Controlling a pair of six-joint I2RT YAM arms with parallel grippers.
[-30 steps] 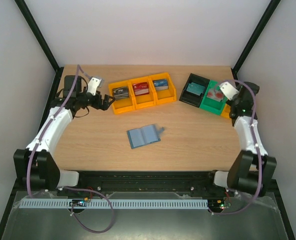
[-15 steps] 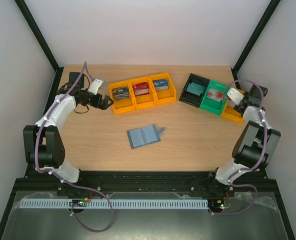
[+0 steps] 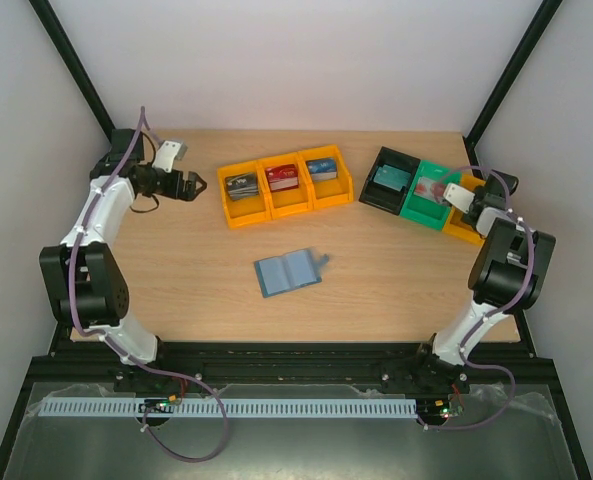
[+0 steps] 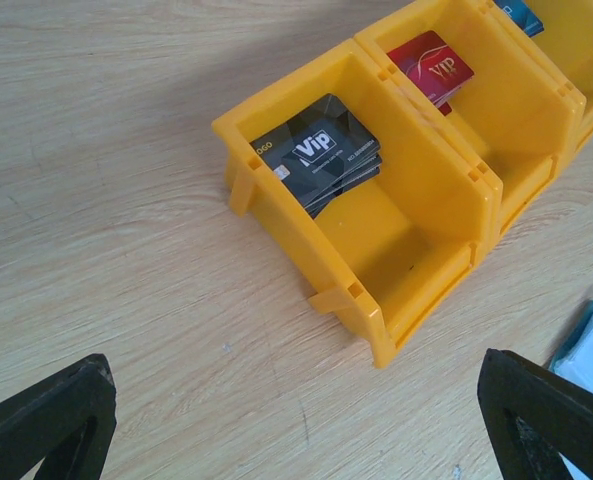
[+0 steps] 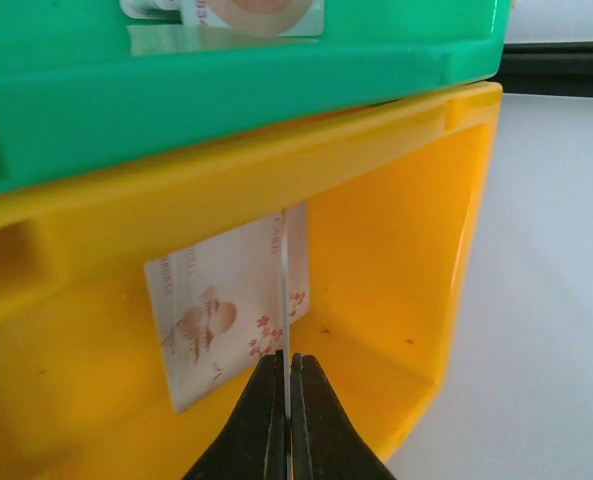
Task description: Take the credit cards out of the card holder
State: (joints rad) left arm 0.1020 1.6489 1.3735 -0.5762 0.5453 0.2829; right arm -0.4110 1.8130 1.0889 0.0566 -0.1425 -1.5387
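Apparently credit card [image 5: 287, 300] edge-on between right jaws

**A robotics lab test cell**

This is a purpose-built robot workstation, not a home or a shop. Plain white panels [image 3: 276, 60] in a black strut frame [image 3: 74, 80] box in a bare wooden tabletop [image 3: 396, 285]. Two robot arms [image 3: 94, 212] are bolted to a black rail [image 3: 276, 352] at its near edge, trailing purple cables [image 3: 191, 455]. Staged props sit on the table: open plastic bins [image 3: 289, 208] holding sorted credit cards [image 3: 242, 183].
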